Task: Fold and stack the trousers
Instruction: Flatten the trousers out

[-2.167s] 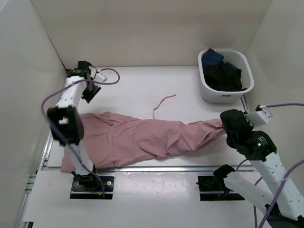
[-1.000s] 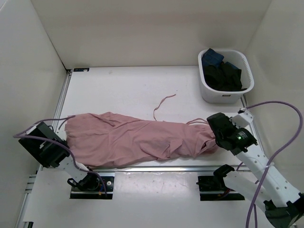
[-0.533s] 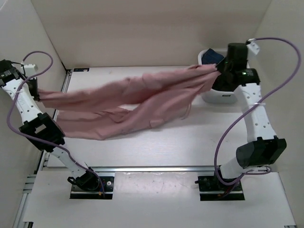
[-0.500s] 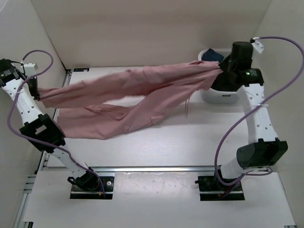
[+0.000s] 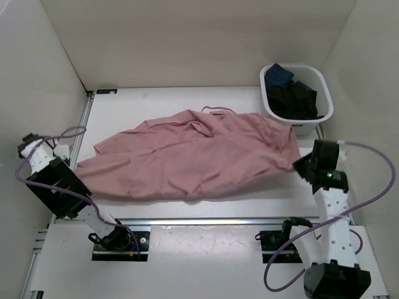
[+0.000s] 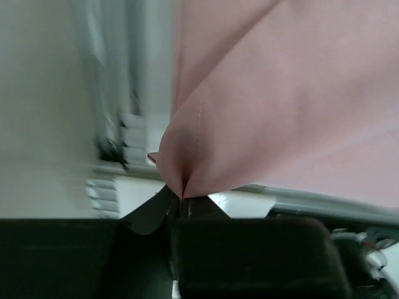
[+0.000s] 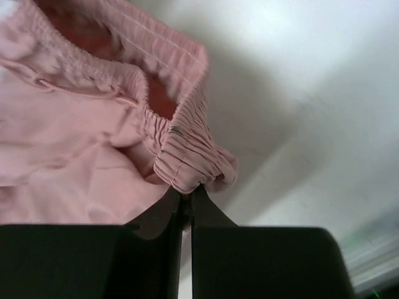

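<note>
Pink trousers (image 5: 199, 156) span your counter (image 5: 156, 103), bare strip behind; left pincer (image 6: 181, 199) clamps a fabric edge, right pincer (image 7: 186, 190) the waistband

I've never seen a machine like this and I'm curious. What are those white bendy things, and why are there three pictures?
They are two robot arms. One picture looks down from above; the other two come from little cameras on each wrist. Pink trousers lie spread on the white table. The right claw pinches the stretchy waistband, and the left claw pinches the other end. A white basket at the far right holds dark clothes.
</note>
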Tool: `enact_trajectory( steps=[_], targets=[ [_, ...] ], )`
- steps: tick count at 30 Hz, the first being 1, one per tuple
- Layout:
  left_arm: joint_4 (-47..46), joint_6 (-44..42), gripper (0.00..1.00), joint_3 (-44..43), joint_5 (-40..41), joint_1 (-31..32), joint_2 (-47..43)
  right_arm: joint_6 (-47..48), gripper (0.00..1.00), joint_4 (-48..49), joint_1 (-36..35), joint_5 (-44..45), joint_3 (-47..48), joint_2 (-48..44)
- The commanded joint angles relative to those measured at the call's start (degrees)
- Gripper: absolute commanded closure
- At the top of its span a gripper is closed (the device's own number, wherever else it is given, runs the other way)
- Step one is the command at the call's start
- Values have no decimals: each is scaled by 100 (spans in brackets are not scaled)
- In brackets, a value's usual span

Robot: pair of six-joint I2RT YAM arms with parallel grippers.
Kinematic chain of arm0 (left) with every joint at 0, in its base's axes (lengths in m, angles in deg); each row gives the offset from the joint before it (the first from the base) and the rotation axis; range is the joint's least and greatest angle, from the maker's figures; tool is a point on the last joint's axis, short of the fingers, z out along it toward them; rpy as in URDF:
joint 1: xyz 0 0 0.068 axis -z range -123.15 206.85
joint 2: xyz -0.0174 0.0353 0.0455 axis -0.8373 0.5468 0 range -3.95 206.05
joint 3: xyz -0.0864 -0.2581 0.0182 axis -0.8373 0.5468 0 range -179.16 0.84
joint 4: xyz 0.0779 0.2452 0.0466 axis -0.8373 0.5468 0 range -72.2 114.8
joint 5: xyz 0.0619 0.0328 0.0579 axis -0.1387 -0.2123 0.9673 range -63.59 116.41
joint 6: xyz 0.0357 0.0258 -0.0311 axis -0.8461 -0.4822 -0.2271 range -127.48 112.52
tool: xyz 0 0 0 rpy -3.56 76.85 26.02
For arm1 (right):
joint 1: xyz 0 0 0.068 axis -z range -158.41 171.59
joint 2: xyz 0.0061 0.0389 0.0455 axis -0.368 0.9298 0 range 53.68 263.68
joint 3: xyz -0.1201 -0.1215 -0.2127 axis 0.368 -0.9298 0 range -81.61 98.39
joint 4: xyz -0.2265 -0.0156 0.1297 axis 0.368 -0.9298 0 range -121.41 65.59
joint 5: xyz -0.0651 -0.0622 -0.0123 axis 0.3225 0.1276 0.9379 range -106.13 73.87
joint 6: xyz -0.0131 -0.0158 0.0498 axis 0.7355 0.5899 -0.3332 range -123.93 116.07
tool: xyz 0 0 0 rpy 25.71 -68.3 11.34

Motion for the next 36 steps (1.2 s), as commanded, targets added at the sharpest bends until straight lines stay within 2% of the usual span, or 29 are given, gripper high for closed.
enact_trajectory(
  steps=[1,2,3,4,5,6,9,10,14,17,18,20,25,26,27,30,31,33,34,36],
  targets=[
    [-632,-605,83,1019,600,-294,-639,-428,100,-528,235,-132,-1099,-563],
    [-748,-712,75,1649,601,-295,-762,-499,91,-528,235,-193,-1798,-774],
    [-871,-808,49,1933,601,-295,-824,-500,82,-528,235,-194,-2101,-776],
    [-1072,-940,36,2171,601,-356,-825,-500,69,-441,287,-194,-2348,-837],
    [-1074,-941,28,2478,601,-356,-894,-447,51,-510,288,-124,-2507,-837],
    [-1144,-941,25,2542,601,-495,-1017,-360,21,-719,288,16,-2500,-785],
    [-1145,-1064,21,2394,601,-821,-1246,-420,13,-1362,288,482,-2027,-1056],
    [-1145,-1064,21,2306,601,-892,-1246,-603,13,-1459,288,570,-1903,-1292],
    [-1145,-863,21,1736,487,-945,-1308,-1044,16,-2162,288,1238,-1139,-1620],
    [-1197,-599,21,1463,339,-945,-1133,-1106,18,-2067,288,1239,-944,-1577],
    [-1197,-529,21,1462,277,-945,-984,-1106,18,-1884,288,978,-944,-1358],
    [-1197,-379,21,1391,162,-945,-808,-1255,18,-1707,288,695,-1119,-1076],
    [-1338,-300,20,1944,110,-884,-552,-1510,18,-855,288,264,-1875,-232],
    [-1338,-300,20,2049,22,-884,-552,-1510,20,-723,288,176,-1928,-118],
    [-1390,-300,20,2268,-57,-753,-552,-1510,26,-600,288,88,-1981,110],
    [-1610,-229,22,2629,12,-585,-604,-1458,65,-502,288,17,-2034,559],
    [-1689,-229,25,2631,12,-585,-605,-1458,83,-641,288,104,-2034,638],
    [-1838,-177,35,2718,231,-585,-605,-1397,94,-809,288,341,-1868,701],
    [-2004,-177,58,2866,319,-585,-553,-1396,100,-1027,288,447,-1806,579],
    [-2068,-229,86,2920,451,-585,-552,-1396,100,-1274,341,701,-1526,394]
  ],
)
